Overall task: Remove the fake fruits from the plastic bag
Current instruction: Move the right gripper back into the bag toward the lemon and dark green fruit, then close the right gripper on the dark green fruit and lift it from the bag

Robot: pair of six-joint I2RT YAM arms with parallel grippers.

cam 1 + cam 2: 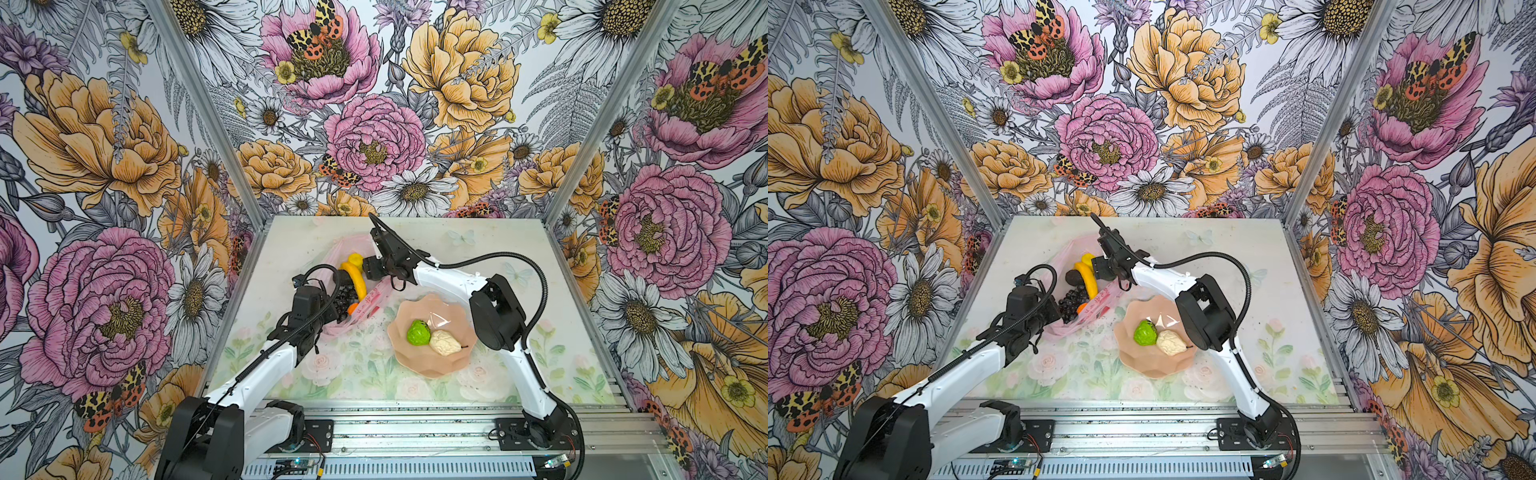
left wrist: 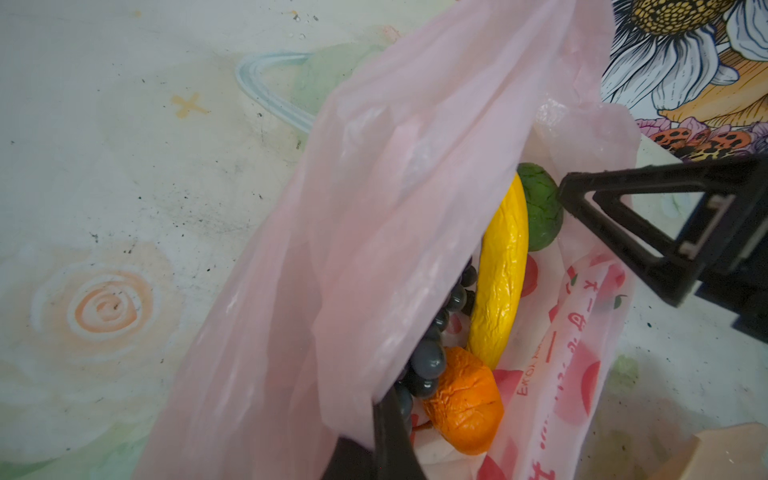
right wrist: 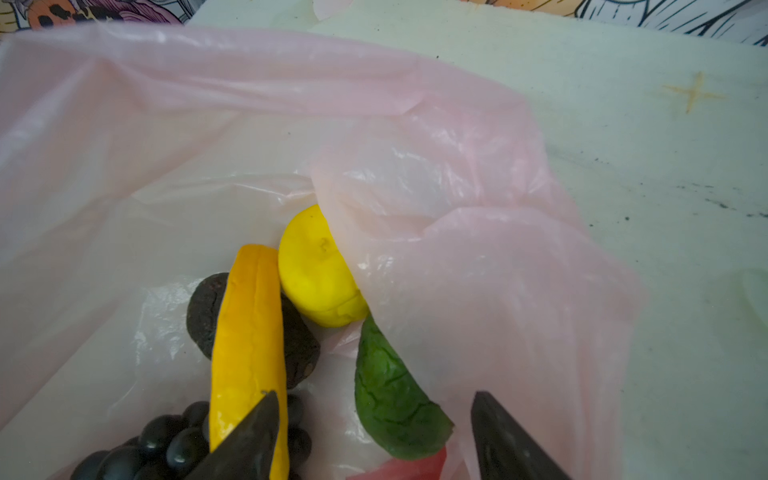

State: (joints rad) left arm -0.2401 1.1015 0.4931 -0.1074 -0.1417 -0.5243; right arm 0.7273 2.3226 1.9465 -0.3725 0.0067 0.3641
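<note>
The left gripper pinches the pink plastic bag's rim left of the tabletop's middle, while the farther right gripper, wide open, hangs over the dark green fruit inside, its long axis running between the fingers.

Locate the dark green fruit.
In the right wrist view the dark green fruit lies inside the plastic bag, beside the banana, just ahead of the open right gripper.
</note>
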